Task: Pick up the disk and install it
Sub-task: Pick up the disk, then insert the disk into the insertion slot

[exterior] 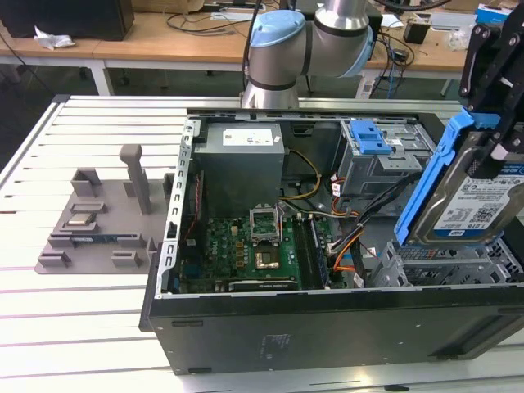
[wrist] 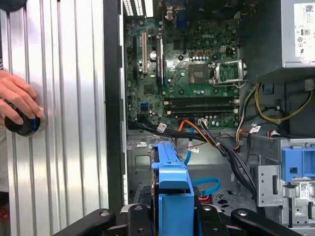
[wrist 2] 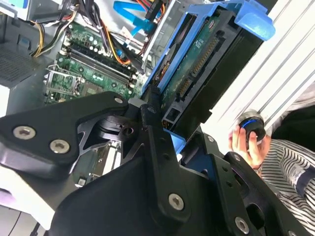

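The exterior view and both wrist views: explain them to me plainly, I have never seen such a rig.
The grey-and-blue jointed robot arm is the machine. The exterior view looks on from off the arm; both wrist views ride on the arm, looking past its black gripper. The gripper is shut on the disk, a flat silver metal hard drive in a blue plastic frame, tilted above the open black computer case, at the exterior view's right. The case lies on a slatted silver metal table, beside a grey fixture plate with upright posts. In the first wrist view a person's hand rests on a round black knob.
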Controlling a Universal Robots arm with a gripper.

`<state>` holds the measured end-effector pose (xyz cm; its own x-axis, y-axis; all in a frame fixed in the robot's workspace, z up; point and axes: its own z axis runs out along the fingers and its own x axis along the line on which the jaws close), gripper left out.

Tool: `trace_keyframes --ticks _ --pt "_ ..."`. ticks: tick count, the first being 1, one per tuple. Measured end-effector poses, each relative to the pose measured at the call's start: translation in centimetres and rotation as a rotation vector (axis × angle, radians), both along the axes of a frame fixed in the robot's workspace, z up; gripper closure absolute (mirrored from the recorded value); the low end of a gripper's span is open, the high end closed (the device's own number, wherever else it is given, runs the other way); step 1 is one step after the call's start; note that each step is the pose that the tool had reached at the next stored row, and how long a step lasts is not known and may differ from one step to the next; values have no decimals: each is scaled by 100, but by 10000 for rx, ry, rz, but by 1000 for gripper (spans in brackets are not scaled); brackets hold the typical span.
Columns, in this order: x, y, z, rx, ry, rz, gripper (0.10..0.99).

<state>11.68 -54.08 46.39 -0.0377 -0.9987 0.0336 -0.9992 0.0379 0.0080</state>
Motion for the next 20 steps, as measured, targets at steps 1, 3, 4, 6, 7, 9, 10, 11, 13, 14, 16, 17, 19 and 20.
trace_keyframes --ticks 1,3,4,6,7,9,10,11,13,14,16,17,19,20 --pt "3 0 -23 -2 3 -1 722" --pt "30 10 -78 -1 8 0 722" --pt "52 22 -96 -3 9 0 722" --pt "104 46 -120 -11 11 1 722" --pt "104 46 -120 -12 11 -1 722" --pt "104 46 -120 -13 12 -1 722" --pt "104 47 -120 -13 11 0 722" --pt "104 47 -121 -12 12 0 722" --pt "104 47 -120 -13 12 0 722" --pt "104 47 -121 -13 12 -1 722" --pt "104 47 -121 -13 12 0 722" --pt "104 47 -121 -12 12 0 722" --pt "103 47 -122 -12 12 0 722" --pt "100 47 -125 -10 12 2 722"
